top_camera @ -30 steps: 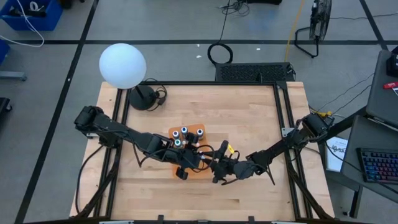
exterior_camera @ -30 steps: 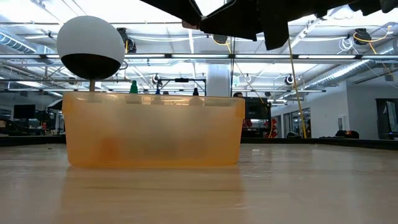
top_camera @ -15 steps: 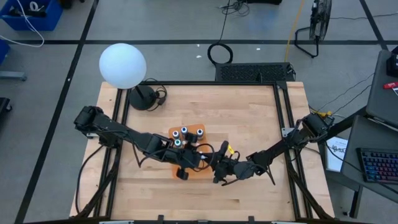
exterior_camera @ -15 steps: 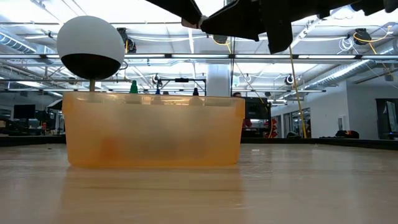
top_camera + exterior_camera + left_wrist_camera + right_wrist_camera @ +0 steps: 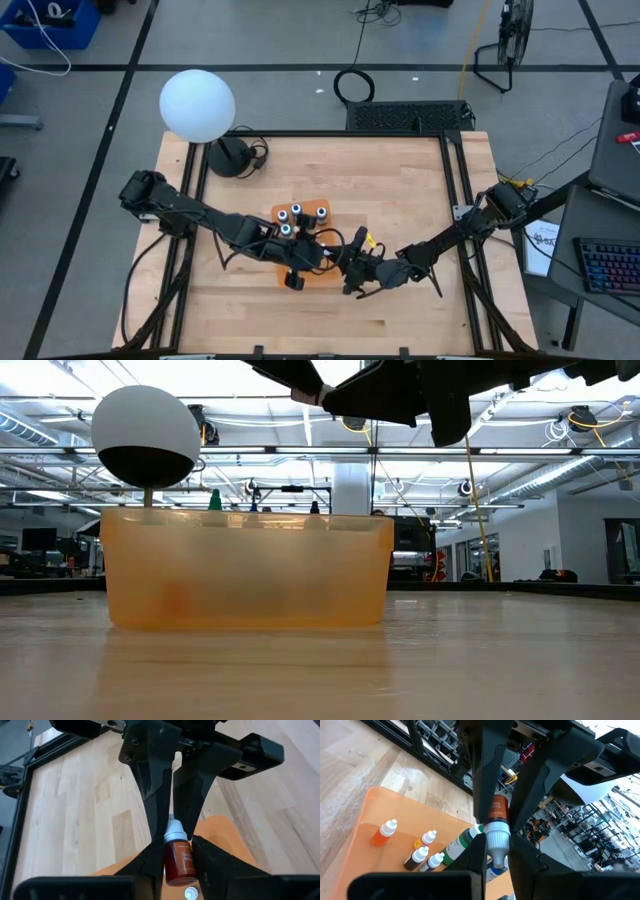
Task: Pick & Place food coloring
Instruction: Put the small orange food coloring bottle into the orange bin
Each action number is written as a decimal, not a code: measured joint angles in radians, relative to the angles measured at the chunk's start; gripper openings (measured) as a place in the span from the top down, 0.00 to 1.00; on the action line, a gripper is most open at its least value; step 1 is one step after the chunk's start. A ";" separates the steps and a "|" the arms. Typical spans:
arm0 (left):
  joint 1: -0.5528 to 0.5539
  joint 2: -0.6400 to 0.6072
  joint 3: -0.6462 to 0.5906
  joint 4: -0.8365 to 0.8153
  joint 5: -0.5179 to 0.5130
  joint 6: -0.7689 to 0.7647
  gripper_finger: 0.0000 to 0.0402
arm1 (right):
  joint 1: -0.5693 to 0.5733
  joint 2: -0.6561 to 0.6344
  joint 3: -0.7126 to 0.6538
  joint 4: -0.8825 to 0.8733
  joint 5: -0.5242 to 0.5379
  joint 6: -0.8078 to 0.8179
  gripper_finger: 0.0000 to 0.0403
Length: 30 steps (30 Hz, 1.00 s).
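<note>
Your two grippers meet over the wooden table (image 5: 400, 190), just inside the 3 o'clock edge of the orange tray (image 5: 322, 207), and both are clamped on the same small bottle (image 5: 177, 857). The left gripper (image 5: 175, 865) has its fingers (image 5: 212, 862) pressed against the dark reddish-brown body. The right gripper (image 5: 496, 851) pinches the white cap end, its fingers (image 5: 475, 852) tight on either side of the cap.

From above, your left arm (image 5: 210, 220) reaches in from 9 o'clock, stretched low and long across the tray. Your right arm (image 5: 450, 240) comes in from 3 o'clock, bent at the elbow, wrist aimed back toward the left one. The bottle is held up off the table, lying between the two wrists rather than standing.

The other bottles (image 5: 422, 852) of food coloring stand upright in the tray, white caps up, spread over its middle and 6 o'clock part. From the table-level camera, only the tray's translucent wall (image 5: 245, 570) and a few coloured tips above its rim show.

A white globe lamp (image 5: 197, 105) sits at the table's 11 o'clock corner.
</note>
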State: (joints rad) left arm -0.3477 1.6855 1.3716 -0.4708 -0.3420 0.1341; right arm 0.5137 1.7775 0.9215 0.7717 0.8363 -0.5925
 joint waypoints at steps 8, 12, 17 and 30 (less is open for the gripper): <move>-0.002 0.000 0.000 0.001 -0.012 -0.012 0.47 | -0.002 0.000 0.000 0.002 0.011 -0.002 0.90; -0.011 -0.035 0.000 -0.041 -0.011 -0.018 0.35 | -0.003 0.000 0.003 0.002 -0.003 0.000 0.90; -0.028 -0.177 -0.057 -0.111 -0.072 -0.110 0.28 | 0.003 -0.005 0.040 -0.129 -0.031 0.026 0.90; -0.022 -0.568 -0.579 0.360 -0.180 -0.103 0.26 | -0.078 -0.010 0.658 -1.280 -0.376 0.352 0.90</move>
State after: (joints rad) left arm -0.3698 1.1172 0.7924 -0.1108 -0.5220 0.0307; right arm 0.4352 1.7671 1.5799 -0.5082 0.4602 -0.2403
